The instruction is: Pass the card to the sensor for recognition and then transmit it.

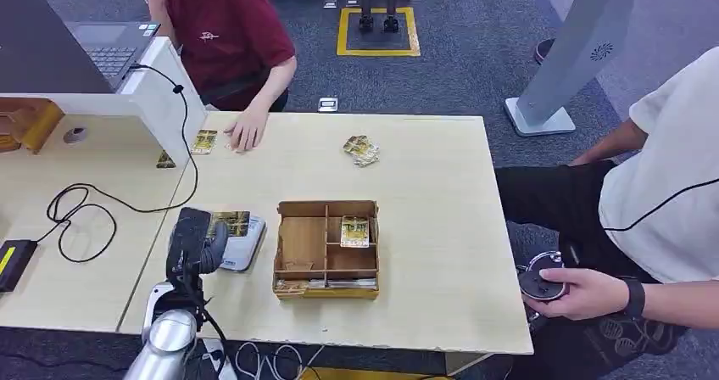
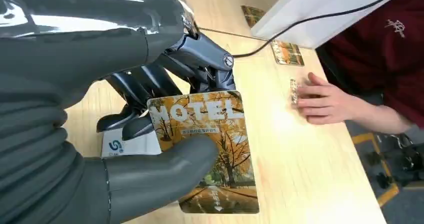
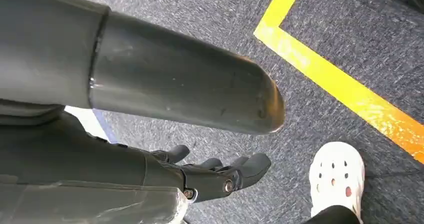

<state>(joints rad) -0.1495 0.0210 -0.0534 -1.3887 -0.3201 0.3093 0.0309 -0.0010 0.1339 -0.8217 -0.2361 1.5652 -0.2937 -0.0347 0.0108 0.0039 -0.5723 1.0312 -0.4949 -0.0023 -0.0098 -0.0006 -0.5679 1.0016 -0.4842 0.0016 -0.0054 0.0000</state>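
Autumn-gold card (image 2: 210, 149), printed HOTEL, item one: I am holding it in the left hand (image 2: 150, 134), thumb pressing its face, dark fingers (image 2: 145, 84) curling behind its top edge.

Head view: I am hovering that left hand (image 1: 197, 243) with the card (image 1: 231, 222) directly over the grey sensor (image 1: 246, 248) on the bench (image 1: 424, 227), just beside the wooden tray (image 1: 326, 248), which is carrying another card (image 1: 354, 231). Loose cards (image 1: 361, 150) are lying farther off, and a person's hand (image 1: 248, 130) is resting at the far edge.

Left wrist view: I am reading the grip and the print here, detail the head view is blurring; the sensor (image 2: 125, 145) is peeking out beneath.

Right wrist view: right hand (image 3: 220, 176) is hanging over carpet, fingers loosely apart, holding nothing.

Risk, my judgement: the thumb is bearing on one end alone, so the card may pivot or slide out during the read or the later handover.
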